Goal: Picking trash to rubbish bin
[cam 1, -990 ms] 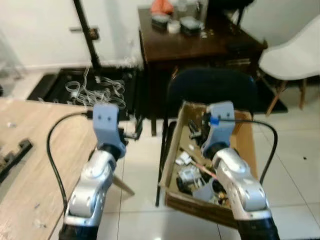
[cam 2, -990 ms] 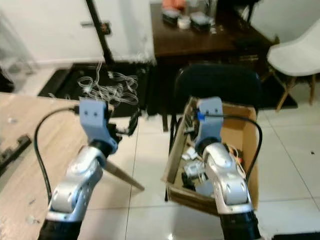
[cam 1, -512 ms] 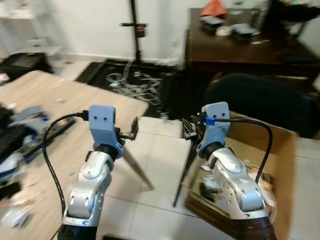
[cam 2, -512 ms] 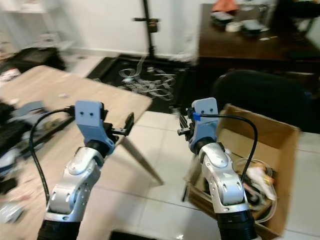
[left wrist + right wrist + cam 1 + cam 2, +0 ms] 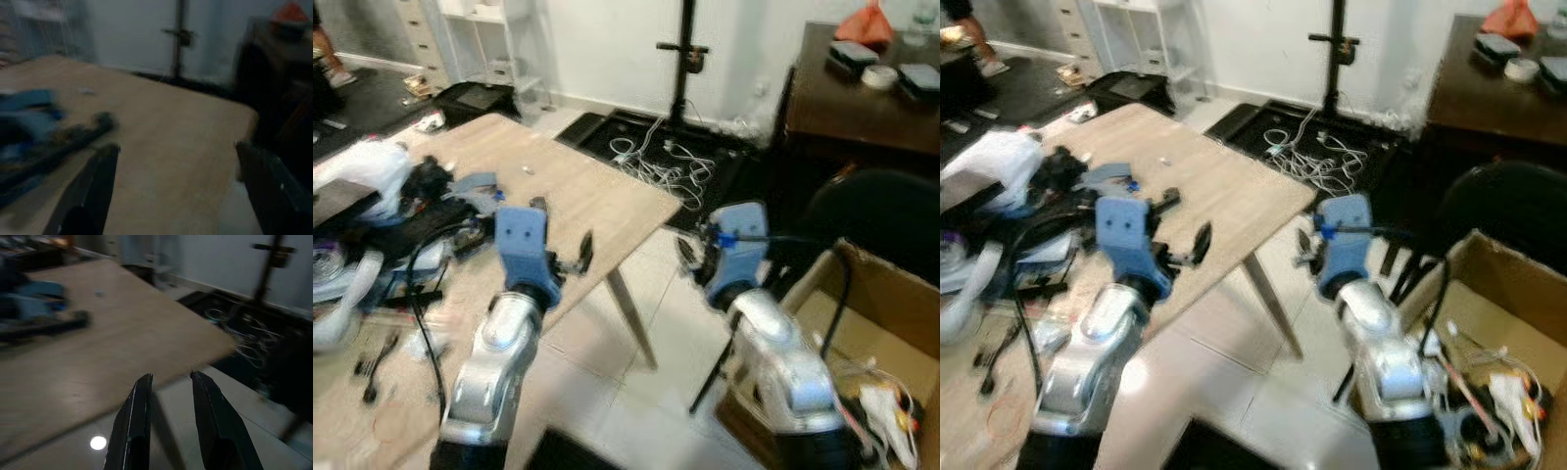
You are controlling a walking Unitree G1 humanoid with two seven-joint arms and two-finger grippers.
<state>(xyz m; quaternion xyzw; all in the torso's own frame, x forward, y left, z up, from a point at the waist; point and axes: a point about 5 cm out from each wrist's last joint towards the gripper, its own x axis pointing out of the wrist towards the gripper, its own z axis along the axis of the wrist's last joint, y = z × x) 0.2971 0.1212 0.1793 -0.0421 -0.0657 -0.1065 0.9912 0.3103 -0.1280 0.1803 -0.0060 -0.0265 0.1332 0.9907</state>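
Trash is lying all over the wooden bench (image 5: 607, 196) at the robot's left: a white bag (image 5: 367, 176), blue bits (image 5: 475, 186), dark cables (image 5: 372, 357) and small scraps. That looks like the stuff to pick up.

The cardboard box (image 5: 862, 323) is sitting on the seat of a dark chair at the robot's right. It is holding wires and scraps, so it is probably working as the rubbish bin.

The robot is facing the bench with both arms held out in front, likely so they are ready to reach. The left pincer (image 5: 563, 259) is hanging over the bench edge. Its fingers (image 5: 93, 191) are spread wide and holding nothing. The right pincer (image 5: 690, 257) is hanging over the floor, just past the bench corner. Its fingers (image 5: 134, 426) are a little apart, with nothing between them.

Both pincers are empty, so nothing is being carried right now. The next job is probably to reach for a piece of trash on the bench. The pictures are blurry, so small scraps are hard to tell apart. A mess of white cables (image 5: 671, 166) is lying on a dark mat behind the bench.
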